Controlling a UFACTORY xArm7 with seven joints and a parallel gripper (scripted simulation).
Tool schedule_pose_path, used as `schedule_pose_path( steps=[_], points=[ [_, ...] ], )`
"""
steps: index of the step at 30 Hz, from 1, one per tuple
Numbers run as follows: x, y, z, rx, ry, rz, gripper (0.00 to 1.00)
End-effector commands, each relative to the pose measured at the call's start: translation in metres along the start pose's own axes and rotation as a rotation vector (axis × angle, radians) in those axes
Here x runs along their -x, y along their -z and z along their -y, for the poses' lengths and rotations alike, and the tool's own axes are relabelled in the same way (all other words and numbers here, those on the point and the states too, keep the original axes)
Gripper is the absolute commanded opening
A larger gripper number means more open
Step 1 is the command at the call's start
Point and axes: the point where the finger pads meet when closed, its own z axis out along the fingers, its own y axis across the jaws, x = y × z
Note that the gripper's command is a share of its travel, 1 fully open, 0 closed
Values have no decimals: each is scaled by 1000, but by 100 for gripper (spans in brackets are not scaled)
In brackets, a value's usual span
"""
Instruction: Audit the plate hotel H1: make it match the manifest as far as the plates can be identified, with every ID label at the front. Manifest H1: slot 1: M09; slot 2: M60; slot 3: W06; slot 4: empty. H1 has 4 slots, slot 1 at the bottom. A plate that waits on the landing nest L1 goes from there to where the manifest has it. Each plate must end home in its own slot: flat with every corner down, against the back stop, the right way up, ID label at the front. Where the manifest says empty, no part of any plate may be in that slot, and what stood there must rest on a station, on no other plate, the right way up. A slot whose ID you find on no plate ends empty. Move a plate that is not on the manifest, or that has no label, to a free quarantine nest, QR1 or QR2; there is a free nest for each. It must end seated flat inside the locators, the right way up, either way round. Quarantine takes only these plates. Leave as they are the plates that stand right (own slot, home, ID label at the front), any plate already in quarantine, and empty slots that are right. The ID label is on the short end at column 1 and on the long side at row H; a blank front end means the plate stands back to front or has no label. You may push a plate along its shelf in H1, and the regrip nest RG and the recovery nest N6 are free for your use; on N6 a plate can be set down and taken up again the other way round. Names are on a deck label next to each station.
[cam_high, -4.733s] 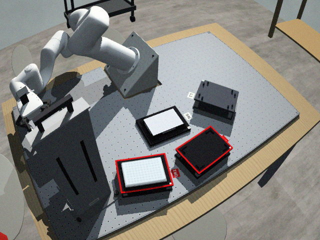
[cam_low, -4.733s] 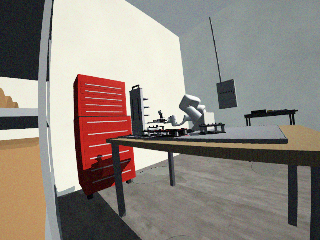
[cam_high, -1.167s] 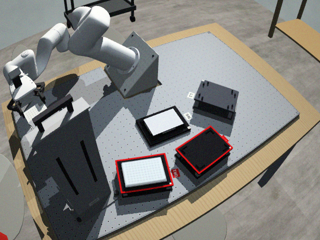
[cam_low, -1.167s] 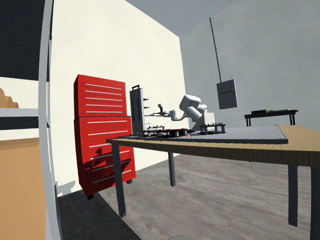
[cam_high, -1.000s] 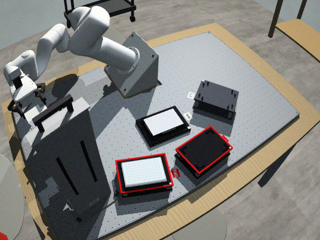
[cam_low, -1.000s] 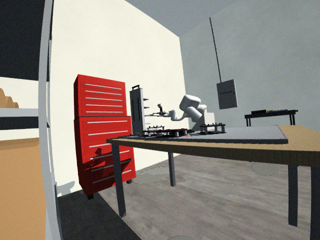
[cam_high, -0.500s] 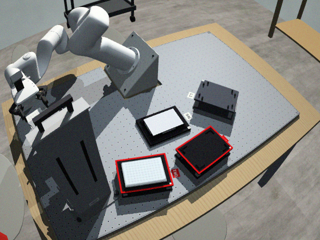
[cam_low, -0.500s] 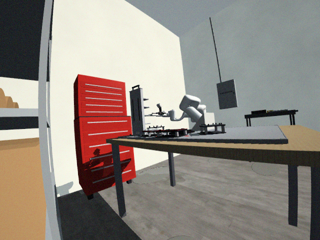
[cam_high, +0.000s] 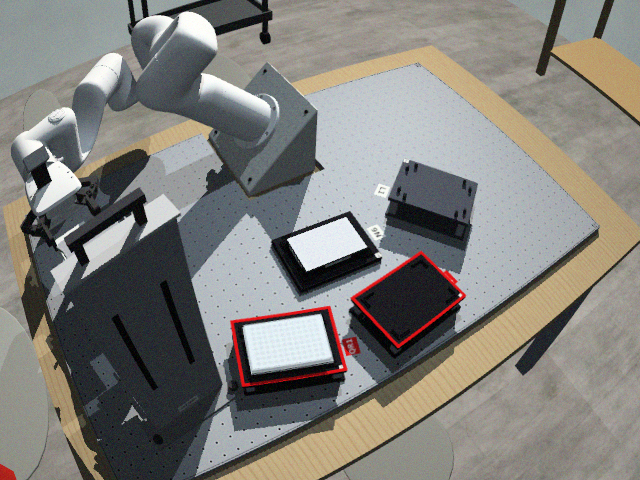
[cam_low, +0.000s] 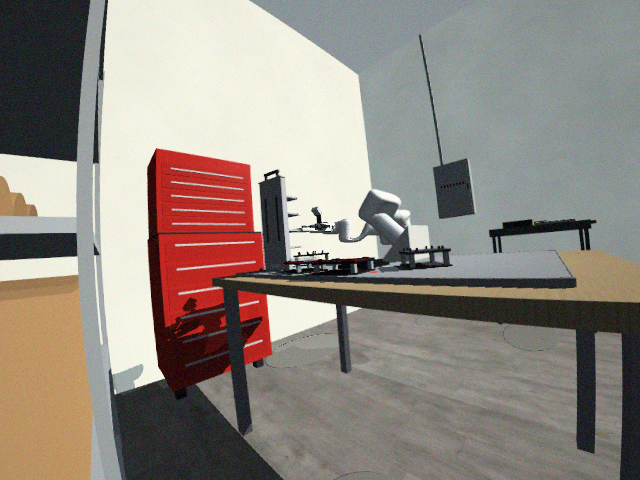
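Between the claw [cam_high: 56, 209] fingers, a plate [cam_high: 54, 242].

You saw the wooden counter [cam_high: 615, 242] carrying a grey perforated deck plate [cam_high: 516, 170] that covered most of it, centre of frame.

Place: you are looking at a lab workshop.
Evidence: perforated breadboard [cam_high: 465, 134] on your desk [cam_low: 594, 299], red tool chest [cam_low: 206, 258], wall control box [cam_low: 453, 188], plate nests.

Two plates [cam_high: 287, 344] on nests [cam_high: 310, 279]
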Motion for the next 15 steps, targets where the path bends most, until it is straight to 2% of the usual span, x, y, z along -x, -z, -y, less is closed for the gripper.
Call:
schedule_pose_path(
  steps=[1,15],
  points=[
    [-1,-6,0,-1,2,1,0],
    [-1,-22,0,-1,2,1,0]
  ],
)
